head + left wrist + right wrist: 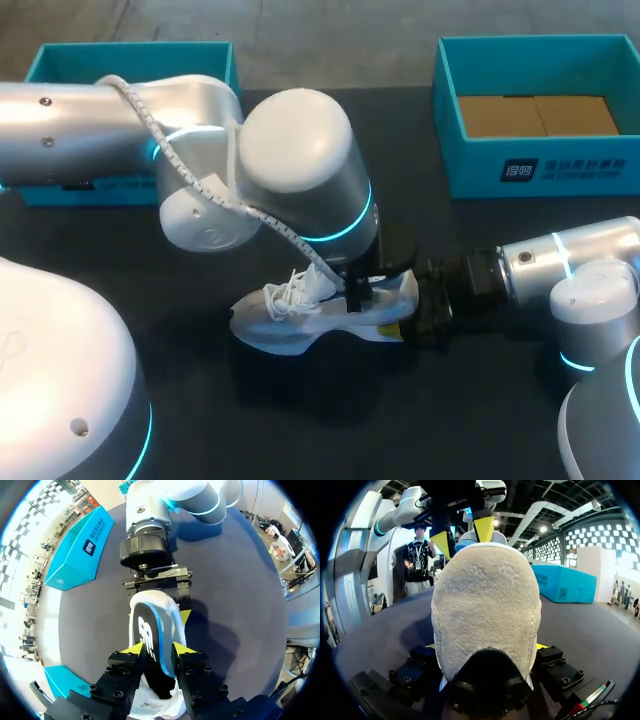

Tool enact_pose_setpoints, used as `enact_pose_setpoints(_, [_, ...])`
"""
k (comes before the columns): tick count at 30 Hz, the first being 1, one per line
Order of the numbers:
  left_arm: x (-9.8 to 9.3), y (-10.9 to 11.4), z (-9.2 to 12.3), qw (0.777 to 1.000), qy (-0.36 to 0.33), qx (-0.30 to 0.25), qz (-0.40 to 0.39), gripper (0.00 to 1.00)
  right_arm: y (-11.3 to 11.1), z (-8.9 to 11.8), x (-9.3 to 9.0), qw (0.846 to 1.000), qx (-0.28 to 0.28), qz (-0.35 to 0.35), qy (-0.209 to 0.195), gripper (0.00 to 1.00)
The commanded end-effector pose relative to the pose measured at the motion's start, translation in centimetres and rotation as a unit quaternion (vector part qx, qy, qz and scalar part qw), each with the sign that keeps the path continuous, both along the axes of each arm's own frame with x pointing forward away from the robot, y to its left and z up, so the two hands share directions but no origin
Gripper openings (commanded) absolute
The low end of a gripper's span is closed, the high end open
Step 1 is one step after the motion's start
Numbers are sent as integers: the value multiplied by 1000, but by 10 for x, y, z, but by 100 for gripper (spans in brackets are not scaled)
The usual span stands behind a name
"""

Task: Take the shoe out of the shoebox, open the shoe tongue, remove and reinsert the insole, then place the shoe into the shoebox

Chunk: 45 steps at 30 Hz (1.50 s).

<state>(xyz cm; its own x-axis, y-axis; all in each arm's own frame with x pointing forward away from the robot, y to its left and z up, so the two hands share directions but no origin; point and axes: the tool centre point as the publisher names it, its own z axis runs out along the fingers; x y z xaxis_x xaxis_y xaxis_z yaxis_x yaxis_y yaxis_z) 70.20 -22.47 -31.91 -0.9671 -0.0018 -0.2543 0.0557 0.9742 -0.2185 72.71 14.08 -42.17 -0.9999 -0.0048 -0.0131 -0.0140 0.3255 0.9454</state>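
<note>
The main risk is judged to lie at the insole (150, 636). It is pinched between the yellow tips of the left gripper (159, 650), which appear closed on its two long edges. If it is pushed down at a slant, it may buckle or fold at the heel cup instead of lying flat. A slip from the tips is also possible, since only a narrow part of it is held. The shoe (300, 318) is clamped at its heel by the right gripper (428, 300), with one finger on each side. A hard downward push from above could twist the shoe in that grip or tip it onto its side. The loose laces (295, 290) could also be snagged by the left fingers (they lie just beside the opening).

The shoe is seen near the middle of the dark table (300, 430), resting on its sole. Its toe is turned toward 9 o'clock and its heel toward 3 o'clock. It is outside both boxes: the shoebox (545, 172) is set well apart at about 1 o'clock, and a second teal box (130, 60) at about 10 o'clock. The upper is white with a pale sole, and the heel patch is a beige suede-like material. The insole is dark with a blue edge and a white mark.
</note>
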Motion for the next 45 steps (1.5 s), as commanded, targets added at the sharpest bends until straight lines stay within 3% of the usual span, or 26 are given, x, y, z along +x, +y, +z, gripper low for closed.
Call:
enact_pose_setpoints(1, [3, -4, -1, 1000, -5, 2, 3, 34, 1, -2, -1, 1000, -1, 0, 0, 0])
enact_pose_setpoints(16, [1, -2, -15, 1000, -10, -8, -9, 33, 1, -2, -1, 1000, -1, 0, 0, 0])
enact_pose_setpoints(39, [-1, -19, -28, 999, -32, -18, 9, 31, 1, -2, -1, 1000, -1, 0, 0, 0])
enact_pose_setpoints(40, [0, -21, -28, 999, -32, -17, 10, 25, 1, -2, -1, 1000, -1, 0, 0, 0])
enact_pose_setpoints(42, [2, -23, -28, 999, -36, -17, 19, 0, 1, -2, -1, 1000, -1, 0, 0, 0])
enact_pose_setpoints(45, [4, -24, -27, 999, -37, -18, 22, 0, 1, -2, -1, 1000, -1, 0, 0, 0])
